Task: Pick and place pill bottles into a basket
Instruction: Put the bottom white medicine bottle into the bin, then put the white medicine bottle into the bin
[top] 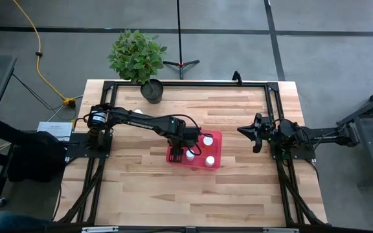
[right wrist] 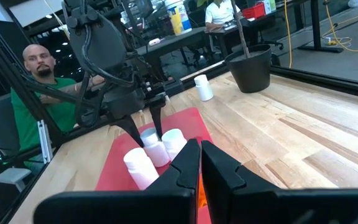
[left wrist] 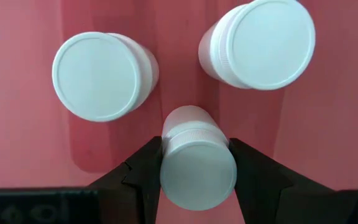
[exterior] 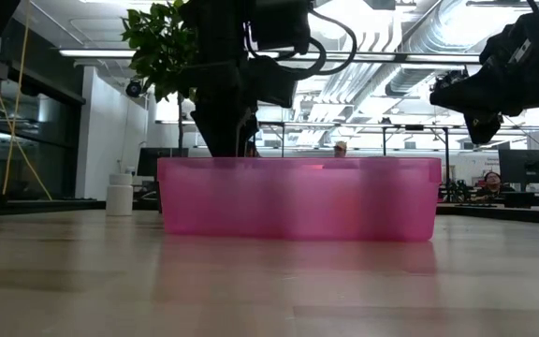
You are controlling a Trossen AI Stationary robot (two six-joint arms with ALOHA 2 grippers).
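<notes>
While left gripper [left wrist: 197, 163] holds a bottle [left wrist: 197, 167], 2 bottles [left wrist: 104, 76] crowd the basket [top: 215, 137]

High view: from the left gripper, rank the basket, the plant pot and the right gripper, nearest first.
1. The basket, directly under the left gripper, whose fingers hold a pill bottle.
2. The plant pot, at the table's far edge.
3. The right gripper, off to the right, only slightly farther.

Four pill bottles [top: 191, 154], one basket [top: 217, 137], one plant pot [top: 152, 91].
</notes>
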